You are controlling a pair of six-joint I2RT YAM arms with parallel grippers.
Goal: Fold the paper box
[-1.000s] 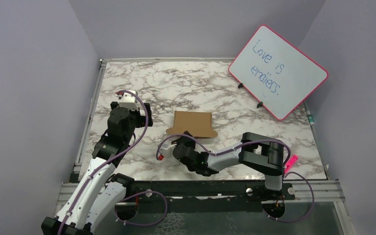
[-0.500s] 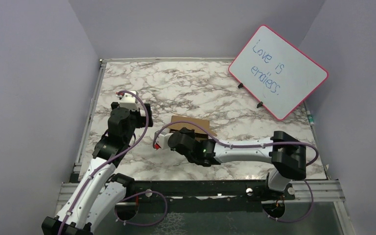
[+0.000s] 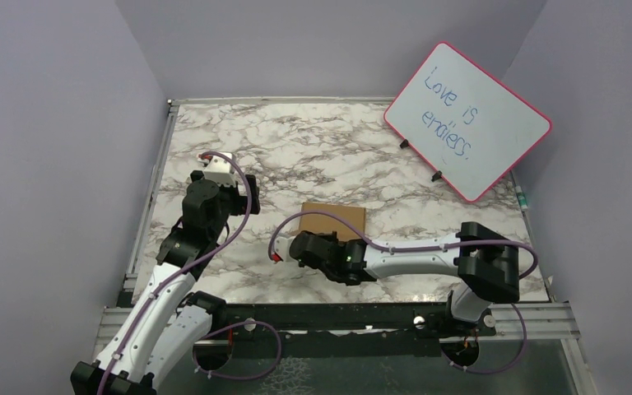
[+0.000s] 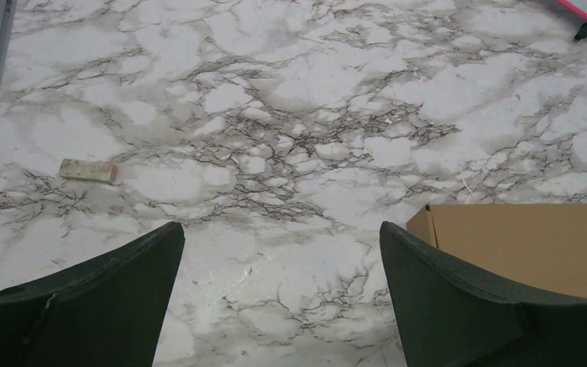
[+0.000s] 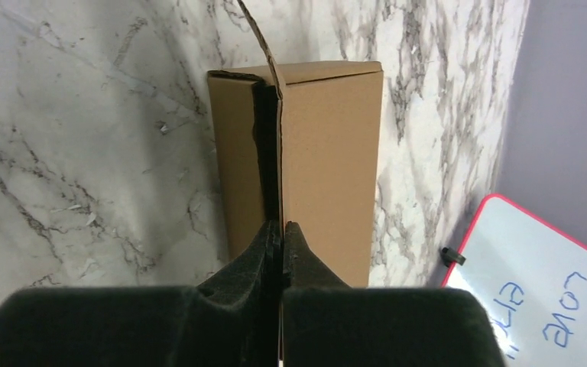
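- Top external view gives you the box [image 3: 334, 219] lying on the marble table [image 3: 296, 140], a little nearer to the arms than the middle, with its long side across the picture.
- You see it as an oblong shape of plain brown cardboard, not as a flat sheet.
- The right arm reaches low across the near part of the table, and its end meets the near left corner of the box.
- In the right wrist view, the right gripper [image 5: 281, 227] has both fingers pressed together, with no gap between them.
- A thin flap of the box stands on edge along the seam and runs straight into the fingertips, so the gripper pinches this flap.
- In the left wrist view, the left gripper [image 4: 279, 237] is spread wide, with nothing between its fingers.
- It hangs above bare marble, to the left of the box and apart from it. One end of the box appears behind the finger on the right of that picture.
- A small tan scrap [image 4: 87, 170] lies alone on the table, well to the left of the box.
- The whiteboard [image 3: 467, 122] with a pink frame leans at the far right, well apart from the box and both arms.
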